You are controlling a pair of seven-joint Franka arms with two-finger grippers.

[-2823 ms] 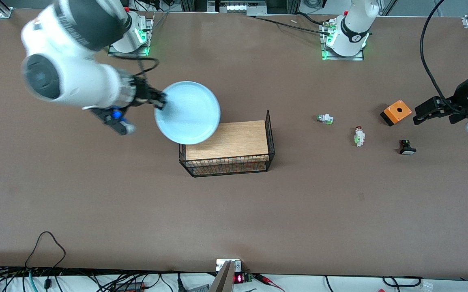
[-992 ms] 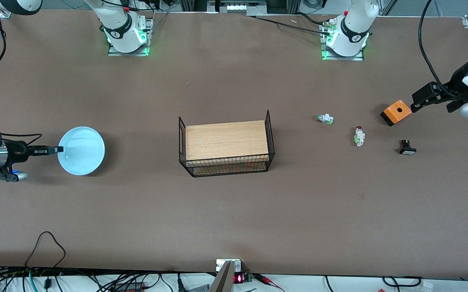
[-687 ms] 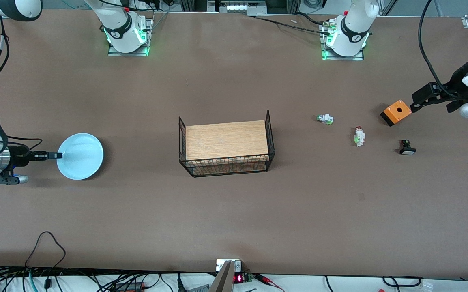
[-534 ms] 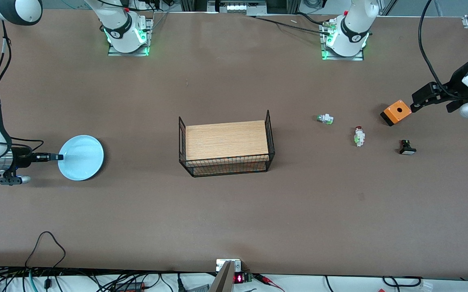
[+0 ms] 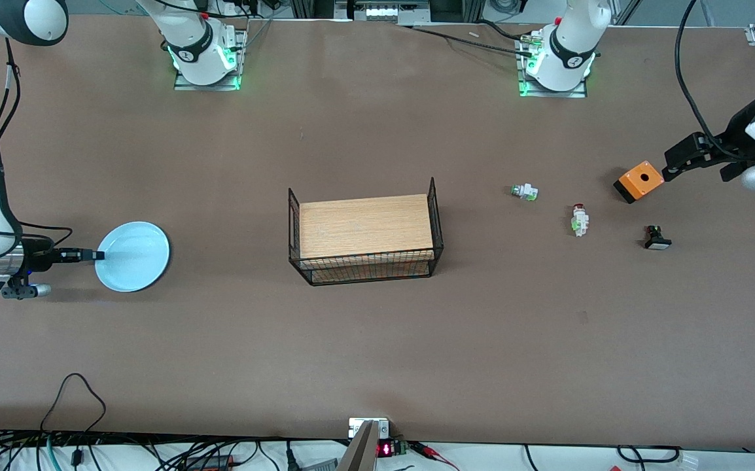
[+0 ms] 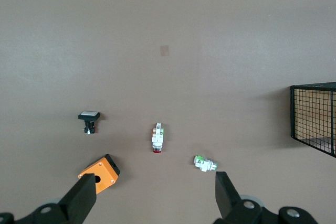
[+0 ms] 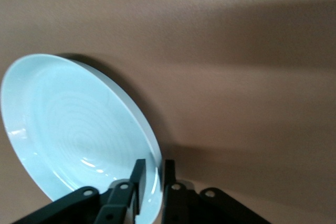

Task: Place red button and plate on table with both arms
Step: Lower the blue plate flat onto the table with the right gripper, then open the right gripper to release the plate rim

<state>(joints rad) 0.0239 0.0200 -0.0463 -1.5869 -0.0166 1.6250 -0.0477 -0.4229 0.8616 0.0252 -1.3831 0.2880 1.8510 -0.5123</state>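
The light blue plate (image 5: 134,256) is at the right arm's end of the table (image 5: 377,340), held tilted and low over it. My right gripper (image 5: 93,254) is just starting to open at the plate's rim; in the right wrist view (image 7: 154,169) its fingers are on either side of the plate (image 7: 73,129) edge. The red button (image 5: 578,219) lies on the table toward the left arm's end, also in the left wrist view (image 6: 157,138). My left gripper (image 5: 672,163) is open and empty, up in the air beside the orange box; the left wrist view shows it (image 6: 153,182) spread wide.
A black wire rack with a wooden top (image 5: 364,239) stands mid-table. Around the red button lie an orange box (image 5: 639,181), a white piece with a silver-green end (image 5: 525,191) and a black button with a white cap (image 5: 656,239). Cables run along the table's near edge.
My right gripper carried the plate from over the rack to the right arm's end of the table and lowered it. My left gripper shifted a little early on, then held still.
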